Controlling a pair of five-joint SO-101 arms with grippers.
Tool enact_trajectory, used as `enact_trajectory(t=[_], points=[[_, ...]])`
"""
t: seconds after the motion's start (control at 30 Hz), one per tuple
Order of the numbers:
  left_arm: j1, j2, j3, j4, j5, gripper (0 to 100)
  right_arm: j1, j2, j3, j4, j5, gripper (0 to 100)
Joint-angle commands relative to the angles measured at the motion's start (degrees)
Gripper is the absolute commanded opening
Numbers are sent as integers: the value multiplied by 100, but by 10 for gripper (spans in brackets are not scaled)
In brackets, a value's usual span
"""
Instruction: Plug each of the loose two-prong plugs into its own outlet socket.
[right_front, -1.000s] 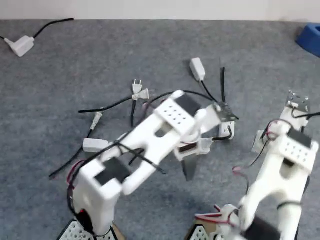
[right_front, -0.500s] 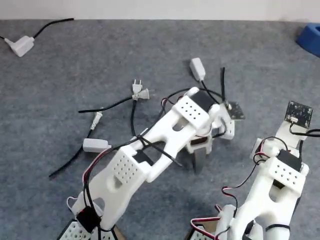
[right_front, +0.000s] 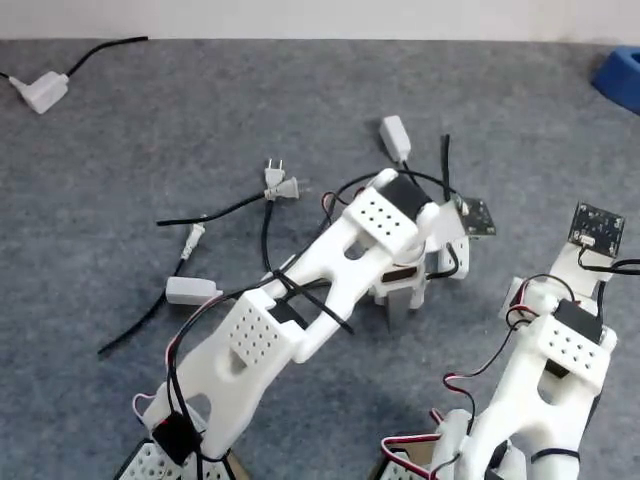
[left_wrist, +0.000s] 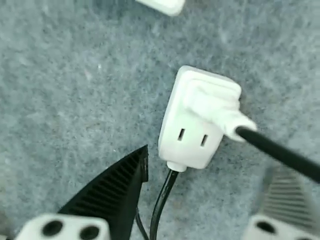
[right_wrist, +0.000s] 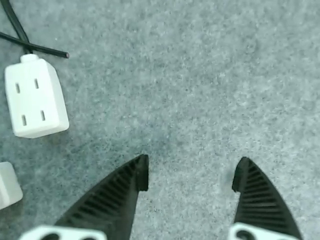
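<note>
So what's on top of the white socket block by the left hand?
A white plug with a black cord sits on the socket block. Two slots beside it are free. Its prongs are hidden.

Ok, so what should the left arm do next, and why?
Probably stay low and close the fingers on the socket block or its plug. The left gripper is open and empty above a white socket block, which already seems to hold a white plug on a black cord.
</note>
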Motion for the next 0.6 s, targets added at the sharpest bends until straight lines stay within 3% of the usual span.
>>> enact_trajectory(t=[0.0, 0.47, 0.57], points=[[-31, -66, 75, 44, -53, 200, 4, -13, -31, -66, -44, 268], [-66, -66, 189, -290, -62, 219, -163, -13, -13, 57, 114, 268], [-57, -66, 189, -360, -62, 265, -207, -13, -13, 57, 114, 268]])
